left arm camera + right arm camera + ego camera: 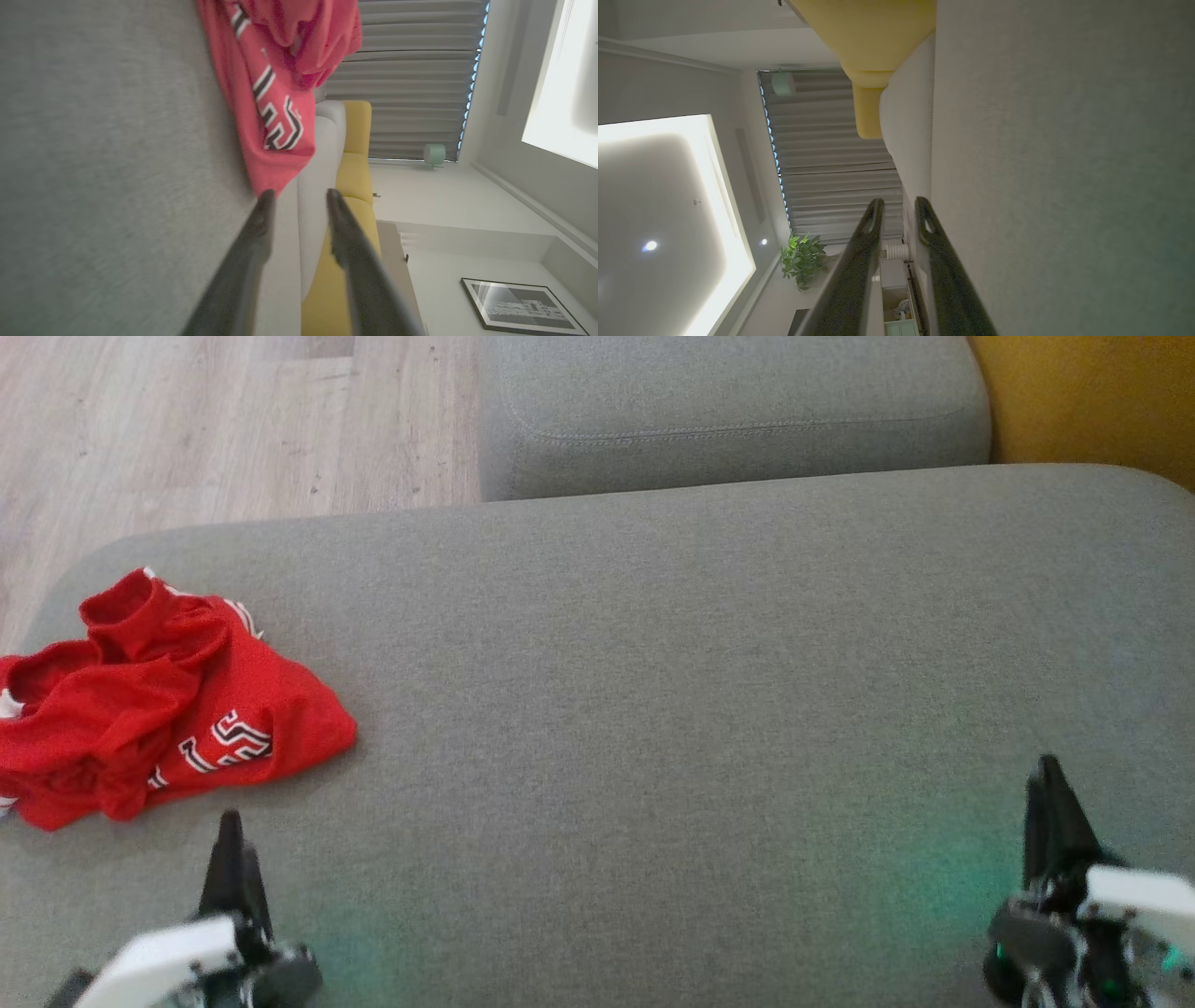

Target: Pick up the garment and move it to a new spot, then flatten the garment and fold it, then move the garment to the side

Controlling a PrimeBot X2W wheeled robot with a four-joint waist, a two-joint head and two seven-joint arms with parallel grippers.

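- The garment, a red jersey (159, 709) with white-and-black lettering, lies bunched at the left end of the grey seat cushion (653, 709), close to that cushion's edge.
- Condition: crumpled, with overlapping layers. It is neither flattened nor folded.
- Left gripper (297, 196): fingers spread, nothing between them. It is positioned just beside the near corner of the jersey. Contact cannot be confirmed.
- Right gripper (899, 205): fingers slightly parted and empty. It is positioned over bare cushion, well apart from the jersey.
- Assessment: no step appears complete.
- Remaining: grasp and relocate to the open cushion area, flatten, fold, and move aside.
- Surroundings: a second grey cushion (728, 411) lies beyond, with wooden floor (187, 420) to its left.
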